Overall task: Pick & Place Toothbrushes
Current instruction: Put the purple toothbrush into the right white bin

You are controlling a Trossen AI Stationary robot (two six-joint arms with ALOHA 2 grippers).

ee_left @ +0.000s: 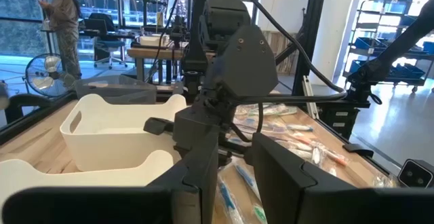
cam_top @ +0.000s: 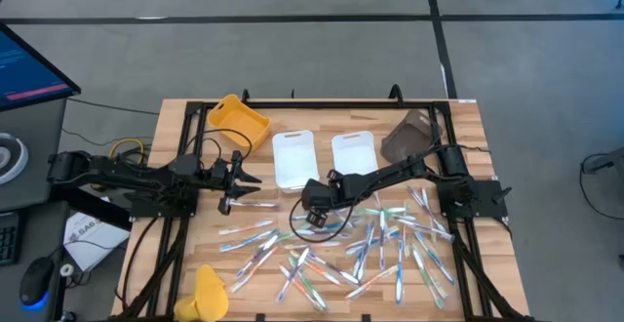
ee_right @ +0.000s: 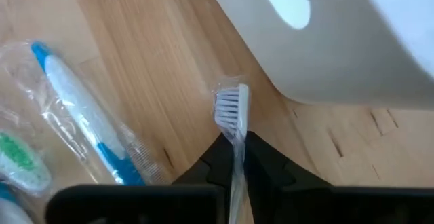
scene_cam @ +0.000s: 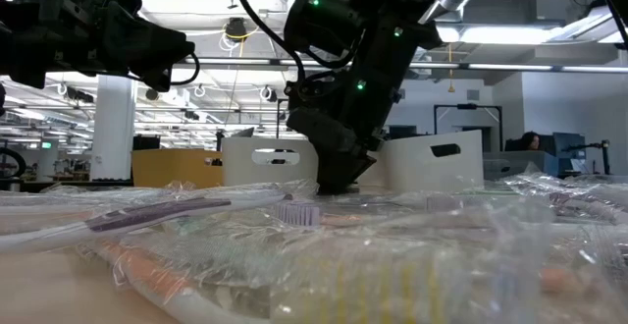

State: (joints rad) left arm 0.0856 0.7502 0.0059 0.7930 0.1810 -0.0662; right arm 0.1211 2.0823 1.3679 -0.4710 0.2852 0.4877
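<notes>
You get even, bright light from above on the table (cam_top: 175,117) in the high view, with soft shadows. In the low view, ceiling lamps (scene_cam: 235,29) glare across the top, and the wrapped toothbrushes (scene_cam: 294,255) along the bottom blur, out of focus. The right wrist view is sharp mid-frame.

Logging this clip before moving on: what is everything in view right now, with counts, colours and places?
toothbrushes: dozens, wrapped, blue, green or pink accents, strewn over the table's front half
white trays: two, table centre
yellow tray: one, back left
dark tray: one, back right
yellow item: one, front left edge
monitor: one, off the table's left
left gripper: left of the white trays
right gripper: shut on a toothbrush beside a white tray
</notes>
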